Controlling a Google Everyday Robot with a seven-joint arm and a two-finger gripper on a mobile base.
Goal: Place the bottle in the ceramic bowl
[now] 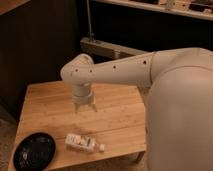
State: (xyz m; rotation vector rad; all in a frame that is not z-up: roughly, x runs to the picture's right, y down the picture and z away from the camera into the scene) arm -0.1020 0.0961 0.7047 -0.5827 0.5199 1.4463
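- I see the gripper (pixel 84 106) pointing down over the middle of the wooden worktop (pixel 120 115), its jaws spread apart and holding nothing
- The bottle (pixel 80 143) lies on its side near the front edge, apart from the gripper
- The black bowl (pixel 34 151) sits at the front left corner, near the bottle but not touching it

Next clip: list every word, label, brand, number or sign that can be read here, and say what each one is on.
Nothing in this view can be read.
Bottle, lying on the table: pale label with faint marks, too blurred to read.
Bowl: no marking visible.
Gripper, open and empty above the middle of the table: no lettering visible.
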